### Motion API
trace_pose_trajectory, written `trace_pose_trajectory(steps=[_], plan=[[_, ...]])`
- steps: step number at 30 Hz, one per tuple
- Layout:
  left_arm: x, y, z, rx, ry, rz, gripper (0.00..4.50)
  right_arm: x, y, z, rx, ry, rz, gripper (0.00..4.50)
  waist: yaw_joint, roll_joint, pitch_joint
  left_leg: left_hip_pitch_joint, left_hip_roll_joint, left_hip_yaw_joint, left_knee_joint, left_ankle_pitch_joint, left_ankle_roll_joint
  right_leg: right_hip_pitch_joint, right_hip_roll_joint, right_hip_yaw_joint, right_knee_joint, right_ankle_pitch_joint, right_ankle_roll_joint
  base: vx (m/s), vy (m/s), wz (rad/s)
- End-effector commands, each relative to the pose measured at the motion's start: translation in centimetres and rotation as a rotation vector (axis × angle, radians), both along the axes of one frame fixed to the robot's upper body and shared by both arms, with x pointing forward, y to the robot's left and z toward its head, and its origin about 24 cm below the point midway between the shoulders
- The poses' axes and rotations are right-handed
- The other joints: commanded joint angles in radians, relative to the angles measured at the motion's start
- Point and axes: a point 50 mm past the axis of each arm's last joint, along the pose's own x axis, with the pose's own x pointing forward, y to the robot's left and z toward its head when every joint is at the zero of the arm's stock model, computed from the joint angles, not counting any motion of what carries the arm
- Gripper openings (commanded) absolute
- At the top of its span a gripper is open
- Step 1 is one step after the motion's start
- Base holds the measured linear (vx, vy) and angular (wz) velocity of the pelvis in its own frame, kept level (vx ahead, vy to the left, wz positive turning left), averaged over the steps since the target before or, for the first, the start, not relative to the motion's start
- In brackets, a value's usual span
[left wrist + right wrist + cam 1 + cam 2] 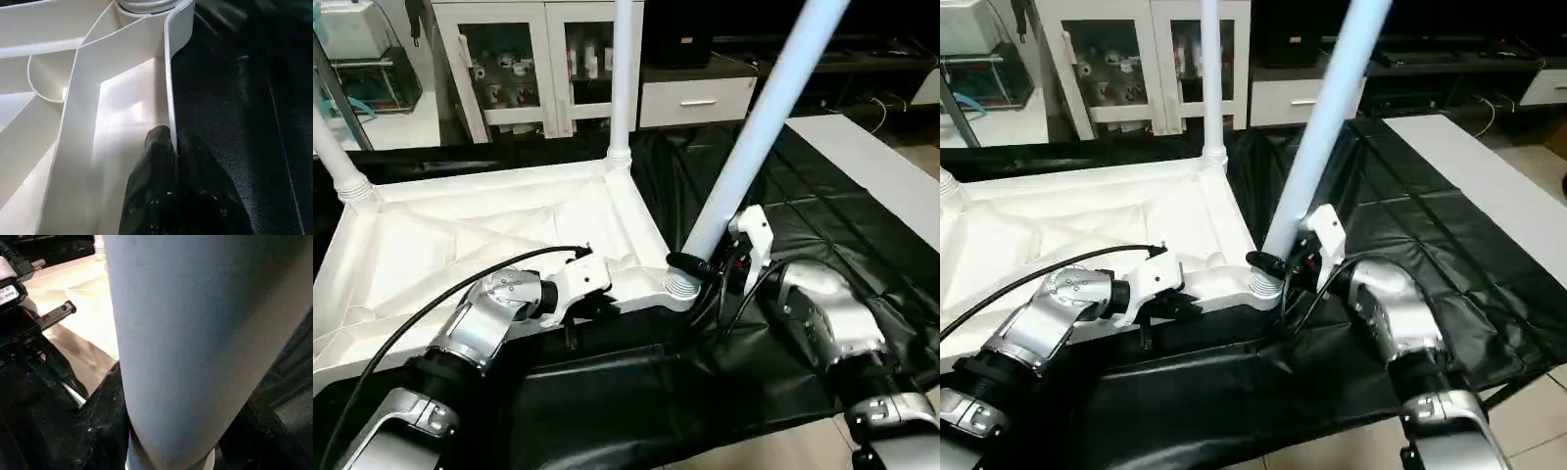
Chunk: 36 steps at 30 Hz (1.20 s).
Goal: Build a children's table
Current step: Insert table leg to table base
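The right end effector [697, 266] is clamped round the leaning leg [759, 127] just above its corner socket [680, 285]; the tabletop [460, 245] rim is pinched by the shut left end effector [168, 142].

Bright, even light — close wrist views blurred.

A black cover [862, 225] drapes the surface. Behind the surface stands a white glass-door cabinet [519, 69], a white drawer [697, 102] just beside it.

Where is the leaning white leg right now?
The leaning leg stands in the tabletop's near right corner socket, gripped low by the right gripper.
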Motion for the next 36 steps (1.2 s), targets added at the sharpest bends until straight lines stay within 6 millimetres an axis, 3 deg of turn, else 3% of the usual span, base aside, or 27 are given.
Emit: trace_pose_trajectory(steps=[1, 6, 12, 20, 22, 26, 32, 35, 36], plan=[[-0.2, -0.8, 0.3, -0.016, -0.028, -0.068, 0.00, -1.0, -0.6, -2.5, -0.089, 0.136, 0.015, 1.86, -0.009, -0.011, -0.033, 0.076, 0.116, -0.087, -0.095, -0.685, -0.165, -0.046, -0.098, 0.051, -0.100, -0.445, -0.126, 0.000, 0.000, 0.00], [-0.2, -0.8, 0.3, -0.010, -0.031, -0.073, 0.00, -0.7, -0.4, -2.5, -0.102, 0.143, 0.023, 1.86, -0.008, -0.009, -0.033, 0.076, 0.117, -0.087, -0.094, -0.674, -0.161, -0.044, -0.098, 0.051, -0.101, -0.446, -0.130, 0.000, 0.000, 0.00], [0.0, -0.9, 0.4, -0.006, -0.038, -0.081, 0.00, -0.4, -0.1, -2.4, -0.099, 0.160, 0.036, 1.86, -0.010, -0.003, -0.033, 0.077, 0.116, -0.087, -0.100, -0.710, -0.180, -0.046, -0.092, 0.047, -0.097, -0.445, -0.129, 0.000, 0.000, 0.00], [0.1, -1.0, 0.5, 0.000, -0.038, -0.092, 0.00, -1.2, 0.6, -2.7, -0.128, 0.224, 0.204, 1.86, -0.004, -0.006, -0.032, 0.079, 0.118, -0.086, -0.097, -0.699, -0.170, -0.046, -0.095, 0.050, -0.099, -0.451, -0.131, 0.000, 0.000, 0.00], [0.1, -1.0, 0.5, 0.001, -0.036, -0.094, 0.00, -1.7, 0.4, -3.6, -0.178, 0.256, 0.243, 1.86, -0.003, -0.014, -0.033, 0.075, 0.120, -0.085, -0.099, -0.688, -0.170, -0.043, -0.095, 0.049, -0.096, -0.440, -0.135, 0.000, 0.000, 0.00], [0.1, -0.8, 0.6, 0.005, -0.039, -0.093, 0.00, -1.6, -0.2, -4.3, -0.244, 0.246, 0.221, 1.86, -0.003, -0.011, -0.033, 0.077, 0.119, -0.086, -0.100, -0.704, -0.180, -0.047, -0.095, 0.049, -0.095, -0.435, -0.136, 0.000, 0.000, 0.00], [0.2, -0.5, 0.7, 0.008, -0.045, -0.087, 0.00, -1.1, -0.7, -4.4, -0.255, 0.209, 0.129, 1.86, -0.012, -0.012, -0.027, 0.079, 0.117, -0.095, -0.100, -0.774, -0.184, -0.050, -0.094, 0.043, -0.103, -0.521, -0.116, 0.000, 0.000, 0.00], [0.2, -0.5, 0.7, 0.008, -0.048, -0.083, 0.00, -1.0, -0.9, -4.9, -0.221, 0.210, 0.048, 1.86, -0.022, -0.010, -0.023, 0.077, 0.113, -0.095, -0.118, -0.878, -0.209, -0.048, -0.073, 0.023, -0.098, -0.552, -0.095, 0.000, 0.000, 0.00], [0.2, -0.5, 0.7, 0.007, -0.048, -0.082, 0.00, -1.0, -0.9, -5.1, -0.212, 0.212, 0.025, 1.86, -0.024, -0.004, -0.022, 0.070, 0.111, -0.086, -0.139, -0.924, -0.225, -0.044, -0.054, 0.009, -0.087, -0.539, -0.093, 0.000, 0.000, 0.00]])
